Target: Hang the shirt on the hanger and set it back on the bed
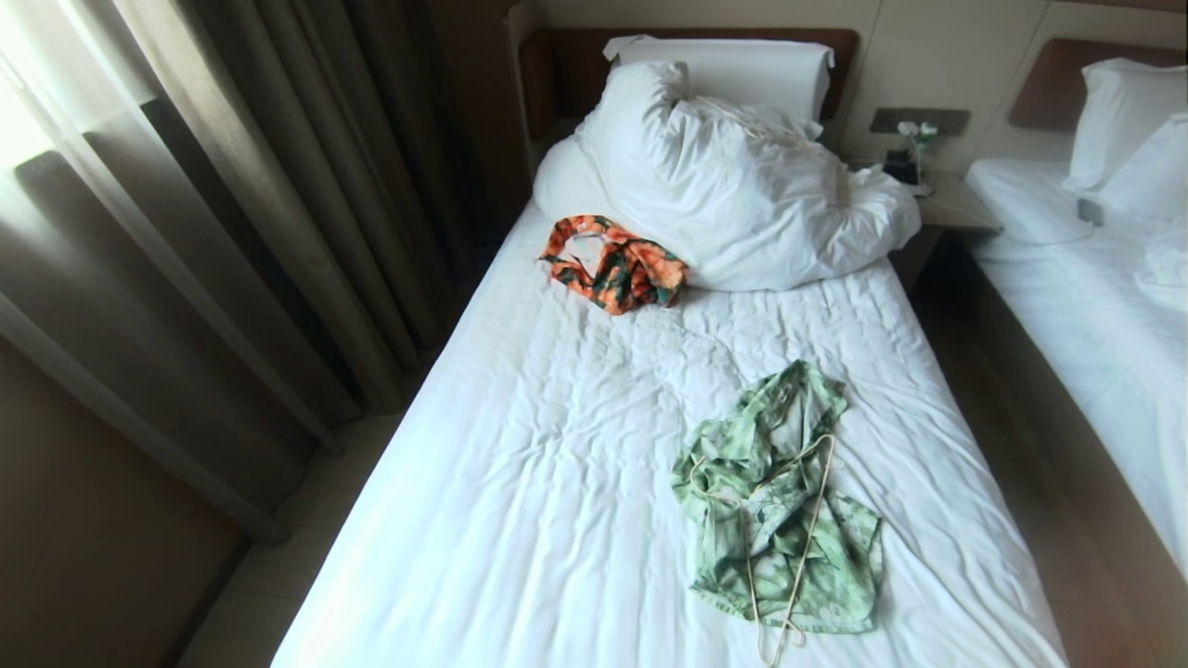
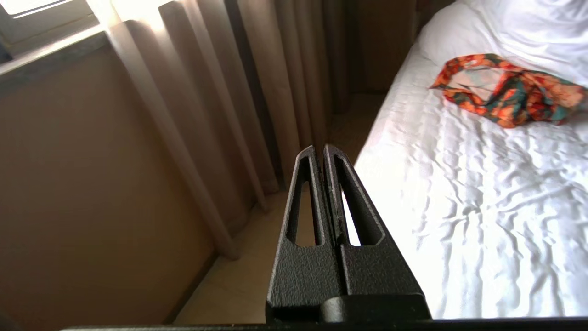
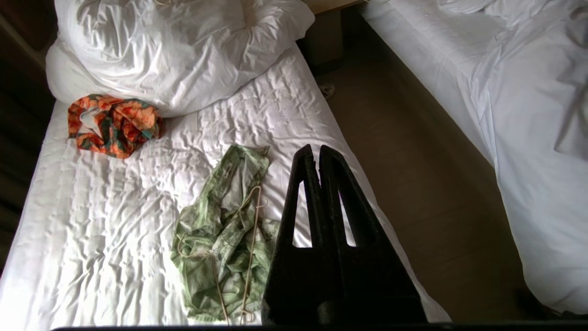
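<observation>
Bed [image 1: 520,482]: wrinkled white sheet, fills most of the head view, brown headboard [image 1: 575,65] at the far end. Second bed [image 1: 1095,315] to the right across a strip of brown floor [image 1: 1030,482], also white. Curtains [image 1: 232,213] run down the left side, bright window behind them.

On the bed, far end: duvet [image 1: 742,204] bunched into a heap against a pillow [image 1: 742,70]. Just beside the heap's left edge, touching it, an orange floral garment [image 1: 617,264], crumpled.

Shirt [image 1: 775,501]: green print, crumpled, on the sheet right of centre in the near half, well apart from the orange garment. Hanger [image 1: 806,547] lies on top of it, cream wire, hook [image 1: 778,642] pointing to the near edge and resting on the sheet just past the hem. Part of the wire seems to tuck under a fold around the collar; can't tell how far it's threaded in.

Nightstand [image 1: 947,209] between the two beds, small dark items and a white flower on it, too small to identify. No readable text or labels anywhere.

Left gripper [image 2: 320,149]: jaws pressed together, empty, off the bed's left edge over the floor by the curtains. Right gripper [image 3: 314,149]: jaws pressed together, empty, above the bed's right edge, beside the shirt, not touching. Neither arm shows in the head view.
</observation>
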### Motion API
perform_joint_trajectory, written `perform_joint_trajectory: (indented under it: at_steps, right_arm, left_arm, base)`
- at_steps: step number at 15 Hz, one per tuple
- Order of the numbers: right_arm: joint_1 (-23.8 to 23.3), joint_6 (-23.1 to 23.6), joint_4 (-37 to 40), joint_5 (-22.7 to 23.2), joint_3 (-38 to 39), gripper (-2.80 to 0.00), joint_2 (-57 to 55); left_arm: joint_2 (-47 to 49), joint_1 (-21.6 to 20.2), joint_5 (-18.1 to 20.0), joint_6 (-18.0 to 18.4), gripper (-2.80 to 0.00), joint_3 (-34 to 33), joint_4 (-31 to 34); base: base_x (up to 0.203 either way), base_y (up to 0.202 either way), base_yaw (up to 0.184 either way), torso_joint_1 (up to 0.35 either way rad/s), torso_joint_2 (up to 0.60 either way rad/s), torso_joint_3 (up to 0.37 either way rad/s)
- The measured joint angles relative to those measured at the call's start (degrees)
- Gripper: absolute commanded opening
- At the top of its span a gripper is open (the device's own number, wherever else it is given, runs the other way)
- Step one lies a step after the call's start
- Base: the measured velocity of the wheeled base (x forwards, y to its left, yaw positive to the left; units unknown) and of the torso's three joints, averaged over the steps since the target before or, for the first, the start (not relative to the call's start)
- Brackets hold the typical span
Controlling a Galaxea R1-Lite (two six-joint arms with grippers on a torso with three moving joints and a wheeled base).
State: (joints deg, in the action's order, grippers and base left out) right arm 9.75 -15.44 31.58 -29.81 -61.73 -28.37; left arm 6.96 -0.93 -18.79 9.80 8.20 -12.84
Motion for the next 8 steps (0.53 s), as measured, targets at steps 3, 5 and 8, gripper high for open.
perform_joint_trajectory:
  at_steps: [3,5,8]
  right_arm:
    - [-1.68,-2.28,-0.97,4.59,9.31,-2.80,8.31]
    - [-2.04,-5.69,-1.83,8.16,14.30,-2.80,10.83]
    - [-2.20,-4.55,-7.24,17.44,20.20,-2.80,12.16]
  left_arm:
    - [-4.36,0.22,10.29,-0.03,-2.80,-2.54,4.17]
    - [-5.95,0.25,15.87,-0.17,-2.80,-4.16,7.58]
    - [-6.83,0.25,18.67,0.14,-2.80,-7.45,9.29]
  base:
    - [0.000,0.000,0.000,0.000,0.00,0.000]
    - [0.000,0.000,0.000,0.000,0.00,0.000]
    - [0.000,0.000,0.000,0.000,0.00,0.000]
